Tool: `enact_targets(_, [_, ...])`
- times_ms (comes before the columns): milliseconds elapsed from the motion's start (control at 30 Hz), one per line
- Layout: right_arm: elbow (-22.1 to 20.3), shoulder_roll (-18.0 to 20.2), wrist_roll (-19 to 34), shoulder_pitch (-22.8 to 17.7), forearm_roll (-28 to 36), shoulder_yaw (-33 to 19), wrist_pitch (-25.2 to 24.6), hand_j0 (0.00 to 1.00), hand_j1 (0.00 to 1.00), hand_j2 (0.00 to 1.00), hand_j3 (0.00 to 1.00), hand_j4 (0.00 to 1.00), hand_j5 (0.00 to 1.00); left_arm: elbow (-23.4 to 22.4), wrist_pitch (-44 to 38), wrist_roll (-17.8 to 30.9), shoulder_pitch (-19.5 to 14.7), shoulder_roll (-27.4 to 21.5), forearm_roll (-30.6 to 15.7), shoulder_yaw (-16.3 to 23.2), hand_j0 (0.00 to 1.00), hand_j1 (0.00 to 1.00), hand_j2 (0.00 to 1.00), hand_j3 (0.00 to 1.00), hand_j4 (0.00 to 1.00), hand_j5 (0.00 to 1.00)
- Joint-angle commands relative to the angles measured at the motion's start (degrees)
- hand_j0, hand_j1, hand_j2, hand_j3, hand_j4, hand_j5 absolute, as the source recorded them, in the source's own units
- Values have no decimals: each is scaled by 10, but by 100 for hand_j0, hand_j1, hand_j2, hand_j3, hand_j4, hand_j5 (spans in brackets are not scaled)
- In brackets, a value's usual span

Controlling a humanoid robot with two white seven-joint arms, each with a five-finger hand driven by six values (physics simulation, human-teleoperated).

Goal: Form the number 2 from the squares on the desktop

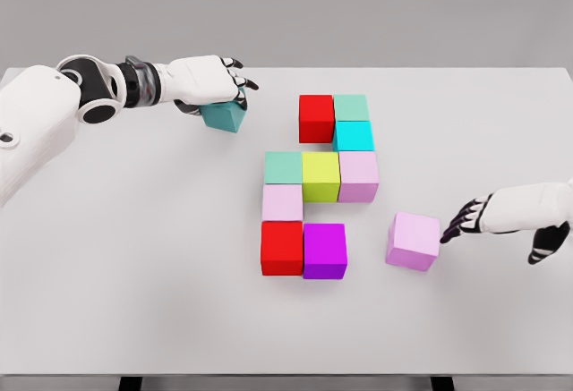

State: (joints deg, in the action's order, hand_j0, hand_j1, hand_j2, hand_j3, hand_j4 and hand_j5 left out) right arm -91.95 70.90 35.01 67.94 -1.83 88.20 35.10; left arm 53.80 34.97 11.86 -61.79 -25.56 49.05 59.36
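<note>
Bright, even overhead light; soft short shadows; sharp, glare-free render

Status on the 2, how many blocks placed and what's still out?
Done: nine cubes form most of the digit, from the red cube at the top down to the magenta cube in the bottom row. In hand: the left hand grips a teal cube far from the figure; the right hand is just right of the loose pink cube, not yet touching it. Left: the top-left and bottom-right ends look unfilled.
</note>
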Motion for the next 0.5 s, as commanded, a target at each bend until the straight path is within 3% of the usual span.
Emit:
enact_targets(0, [3,-6,0,0,2,0,-1,100,100,100,100,100,100,0,0,4,0,0,-6,-1,100,100,100,100,100,100])
enact_targets(200, [43,-24,0,0,3,-1,-1,100,100,100,100,100,100,-1,0,4,1,-1,-7,-1,100,100,100,100,100,100])
enact_targets(467, [44,-30,0,0,3,-1,-1,100,100,100,100,100,100,-12,0,1,0,-1,-12,-2,100,100,100,100,100,100])
